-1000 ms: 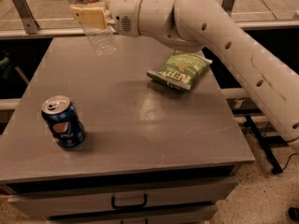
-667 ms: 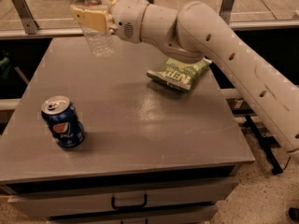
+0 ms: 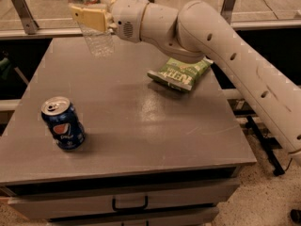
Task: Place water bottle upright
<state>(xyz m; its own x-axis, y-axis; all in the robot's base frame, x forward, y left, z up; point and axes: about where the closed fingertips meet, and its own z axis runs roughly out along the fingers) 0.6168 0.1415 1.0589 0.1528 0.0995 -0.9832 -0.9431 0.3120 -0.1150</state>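
Water bottle (image 3: 99, 41) is gripped by the tool (image 3: 88, 7) at about 11 o'clock over the tabletop (image 3: 141, 131). The tool's yellow fingers (image 3: 90, 19) are closed around the clear bottle's middle. The ribbed bottom is pointed down, and the top is cut off by the picture's edge. Whether the bottom touches the tabletop cannot be told. The white arm (image 3: 225, 55) is stretched in from 4 o'clock. A blue Pepsi can (image 3: 63, 125) is stood upright at 8 o'clock, well apart from the water bottle. A green snack bag (image 3: 181, 73) is laid flat at 1 o'clock, near the arm.
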